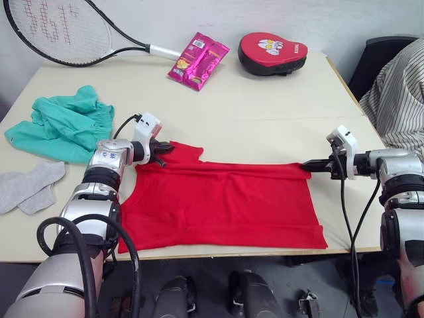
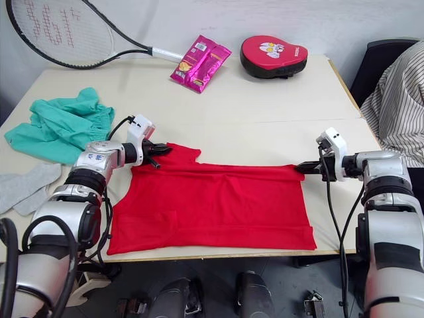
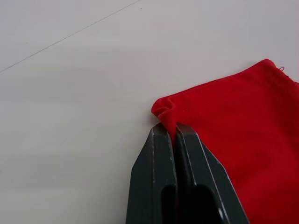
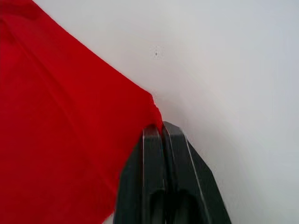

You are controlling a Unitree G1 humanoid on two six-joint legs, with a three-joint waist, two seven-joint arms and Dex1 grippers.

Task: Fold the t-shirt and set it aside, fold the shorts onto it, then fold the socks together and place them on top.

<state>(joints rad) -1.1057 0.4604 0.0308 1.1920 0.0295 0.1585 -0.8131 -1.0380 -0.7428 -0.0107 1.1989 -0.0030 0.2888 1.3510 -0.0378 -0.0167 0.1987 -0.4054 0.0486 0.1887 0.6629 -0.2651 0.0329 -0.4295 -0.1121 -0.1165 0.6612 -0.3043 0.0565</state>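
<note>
The t-shirt point(image 1: 222, 205) lies spread flat along the near edge of the table point(image 1: 265, 106), with the left gripper point(image 1: 161, 150) pinching its far left corner and the right gripper point(image 1: 307, 166) pinching its far right corner, each pair of fingers pressed together on a nip of red cloth. Gripping both far corners at once keeps that edge taut, presumably so it can be drawn over as one straight fold. The shorts point(image 1: 59, 122) and socks point(image 1: 26, 187) lie at the table's left, well apart from the t-shirt, leaving the working area unobstructed.

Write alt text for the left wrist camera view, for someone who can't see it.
The left gripper, its two black fingers shut, pinches a puckered corner of the red t-shirt. The rest of the cloth lies flat on a pale table.
</note>
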